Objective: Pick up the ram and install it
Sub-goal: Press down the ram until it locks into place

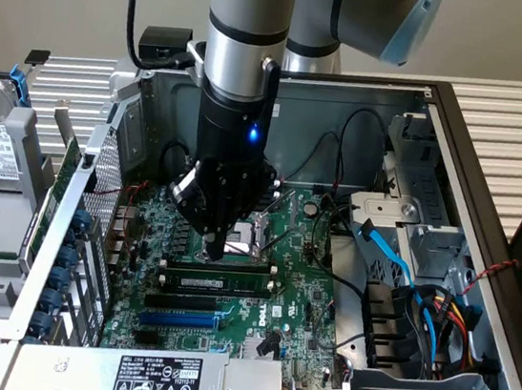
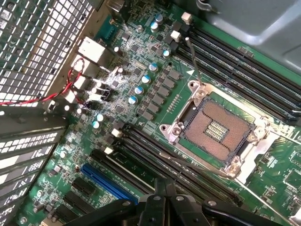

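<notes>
The ram (image 1: pixel 230 282), a long green stick with black chips and a white label, stands on edge in a black memory slot on the motherboard (image 1: pixel 301 258), just in front of the CPU socket (image 1: pixel 251 232). My gripper (image 1: pixel 213 249) is shut with nothing between its fingers. Its tips point straight down onto the ram's top edge, near the middle of its length. In the wrist view the shut fingers (image 2: pixel 162 190) hang over the black slots (image 2: pixel 155 160) beside the open CPU socket (image 2: pixel 218 129).
A blue slot (image 1: pixel 182 319) lies in front of the ram slots. The power supply (image 1: pixel 160 379) fills the near edge, and the case walls close in all round. Blue cables (image 1: pixel 397 261) and drive bays sit at the exterior view's right. A red wire (image 2: pixel 66 92) runs by the rear grille.
</notes>
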